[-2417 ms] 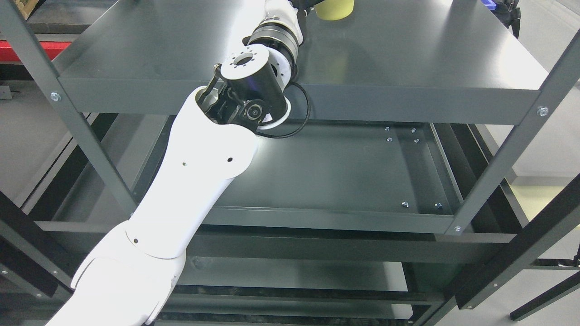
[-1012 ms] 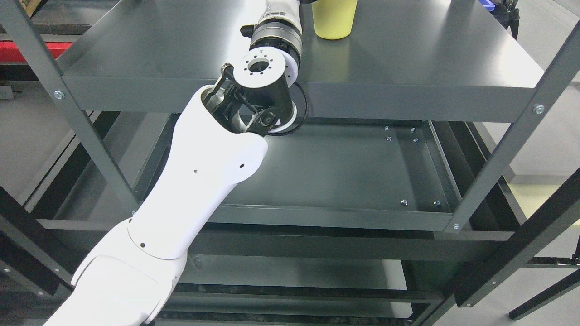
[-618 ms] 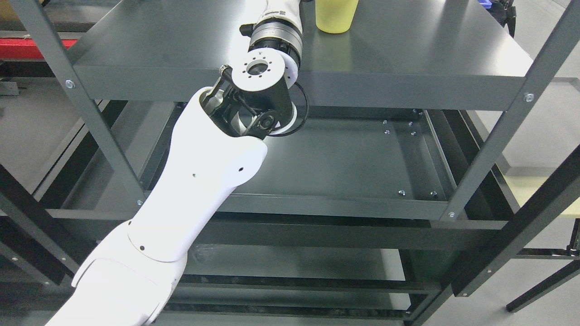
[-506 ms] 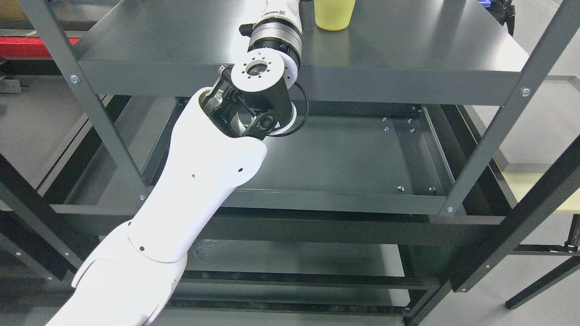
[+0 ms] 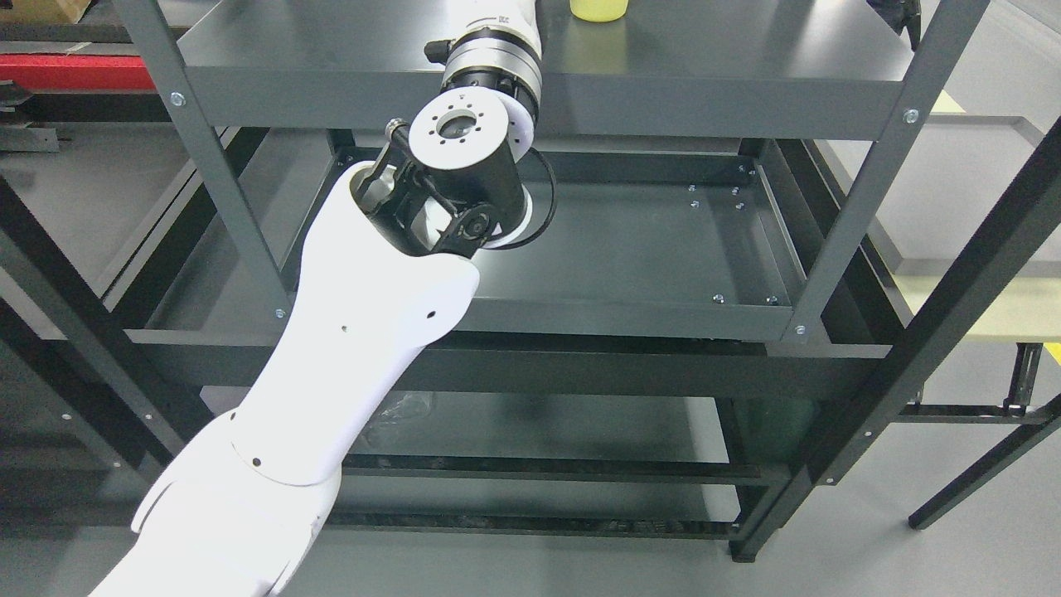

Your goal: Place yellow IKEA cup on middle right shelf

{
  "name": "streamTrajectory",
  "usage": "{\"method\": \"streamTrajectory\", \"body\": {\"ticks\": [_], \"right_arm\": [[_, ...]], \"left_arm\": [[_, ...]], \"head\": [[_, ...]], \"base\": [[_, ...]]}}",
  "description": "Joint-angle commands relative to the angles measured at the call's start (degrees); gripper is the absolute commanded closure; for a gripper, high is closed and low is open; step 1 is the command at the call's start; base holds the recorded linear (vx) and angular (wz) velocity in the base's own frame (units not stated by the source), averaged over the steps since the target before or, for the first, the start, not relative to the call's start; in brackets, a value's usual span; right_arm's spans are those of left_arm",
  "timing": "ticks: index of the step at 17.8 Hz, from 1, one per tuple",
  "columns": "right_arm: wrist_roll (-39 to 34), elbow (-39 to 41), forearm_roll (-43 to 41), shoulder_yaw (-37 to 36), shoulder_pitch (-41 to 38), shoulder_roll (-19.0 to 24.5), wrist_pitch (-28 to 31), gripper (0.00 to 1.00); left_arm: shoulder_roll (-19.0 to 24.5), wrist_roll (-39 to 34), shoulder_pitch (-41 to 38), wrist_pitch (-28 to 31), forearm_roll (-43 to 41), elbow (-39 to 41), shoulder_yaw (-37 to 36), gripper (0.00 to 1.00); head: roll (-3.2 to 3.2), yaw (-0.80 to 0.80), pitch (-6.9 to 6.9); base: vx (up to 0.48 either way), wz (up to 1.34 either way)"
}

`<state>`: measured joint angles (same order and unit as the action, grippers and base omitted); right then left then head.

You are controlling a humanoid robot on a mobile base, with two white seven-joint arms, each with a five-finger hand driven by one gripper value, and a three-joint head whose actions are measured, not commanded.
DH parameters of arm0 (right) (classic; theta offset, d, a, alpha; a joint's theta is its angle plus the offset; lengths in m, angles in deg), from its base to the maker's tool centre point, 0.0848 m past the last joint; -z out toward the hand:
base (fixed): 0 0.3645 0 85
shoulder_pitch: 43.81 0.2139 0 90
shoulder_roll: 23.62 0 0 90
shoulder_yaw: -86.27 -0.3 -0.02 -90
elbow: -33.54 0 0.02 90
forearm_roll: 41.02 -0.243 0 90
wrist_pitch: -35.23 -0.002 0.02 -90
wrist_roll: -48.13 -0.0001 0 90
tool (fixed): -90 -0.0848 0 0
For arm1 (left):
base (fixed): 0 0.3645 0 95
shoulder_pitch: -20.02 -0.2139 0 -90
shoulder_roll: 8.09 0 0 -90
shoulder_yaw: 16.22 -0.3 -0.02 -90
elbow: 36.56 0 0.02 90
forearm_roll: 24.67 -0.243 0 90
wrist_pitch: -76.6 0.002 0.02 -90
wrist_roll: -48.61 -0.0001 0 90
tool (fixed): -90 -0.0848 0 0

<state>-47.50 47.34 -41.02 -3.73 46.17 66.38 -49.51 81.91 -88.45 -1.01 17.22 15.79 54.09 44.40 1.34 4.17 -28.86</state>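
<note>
Only the base of the yellow cup (image 5: 597, 9) shows, at the very top edge. It stands upright on the dark grey shelf (image 5: 729, 41), right of the shelf's middle. My left arm (image 5: 373, 290) rises from the lower left, and its black-and-white wrist joint (image 5: 460, 133) sits at the shelf's front edge. The forearm runs on over the shelf, just left of the cup. The hand is cut off above the picture, so whether it touches the cup is hidden. The right arm does not show.
Below lies a lower grey shelf (image 5: 630, 249), with more shelves beneath it. Slanted grey uprights stand at the left front (image 5: 224, 191) and the right front (image 5: 862, 199). Black rack bars (image 5: 961, 274) cross at the right, over a pale yellow surface (image 5: 986, 307).
The camera has moved: the whole rack now sits higher and smaller in the picture. Less of the cup shows. My wrist joint has drawn back towards the shelf's front edge.
</note>
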Motion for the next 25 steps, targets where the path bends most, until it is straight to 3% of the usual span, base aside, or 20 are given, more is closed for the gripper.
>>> {"method": "streamTrajectory", "body": {"ticks": [1,5,11,15,18,21,23,25], "right_arm": [[12.3,0.0,-1.4,1.0,-0.6,-1.0,0.0,0.01],[12.3,0.0,-1.4,1.0,-0.6,-1.0,0.0,0.01],[12.3,0.0,-1.4,1.0,-0.6,-1.0,0.0,0.01],[12.3,0.0,-1.4,1.0,-0.6,-1.0,0.0,0.01],[12.3,0.0,-1.4,1.0,-0.6,-1.0,0.0,0.01],[12.3,0.0,-1.4,1.0,-0.6,-1.0,0.0,0.01],[12.3,0.0,-1.4,1.0,-0.6,-1.0,0.0,0.01],[12.3,0.0,-1.4,1.0,-0.6,-1.0,0.0,0.01]], "left_arm": [[1.0,0.1,-1.1,0.2,-2.4,4.8,1.7,0.01],[1.0,0.8,-4.7,0.1,-2.7,10.9,-2.7,0.01],[1.0,4.9,-9.4,-1.9,-2.6,11.0,-19.5,0.01],[1.0,10.0,-16.9,-2.7,-2.6,10.9,-24.9,0.01],[1.0,16.9,-24.9,-6.5,-3.4,10.8,-29.9,0.01],[1.0,19.9,-30.0,-12.8,-10.0,4.7,-27.2,0.01],[1.0,23.7,-33.1,-18.2,-13.8,-0.8,-18.7,0.01],[1.0,30.5,-36.3,-18.6,-15.4,-7.5,-4.1,0.01]], "head": [[0.00,0.00,0.00],[0.00,0.00,0.00],[0.00,0.00,0.00],[0.00,0.00,0.00],[0.00,0.00,0.00],[0.00,0.00,0.00],[0.00,0.00,0.00],[0.00,0.00,0.00]], "base": [[-0.134,0.03],[-0.106,0.18],[-0.080,0.16],[-0.037,0.02],[-0.059,-0.11],[-0.088,-0.18],[-0.112,-0.22],[-0.110,-0.23]]}}
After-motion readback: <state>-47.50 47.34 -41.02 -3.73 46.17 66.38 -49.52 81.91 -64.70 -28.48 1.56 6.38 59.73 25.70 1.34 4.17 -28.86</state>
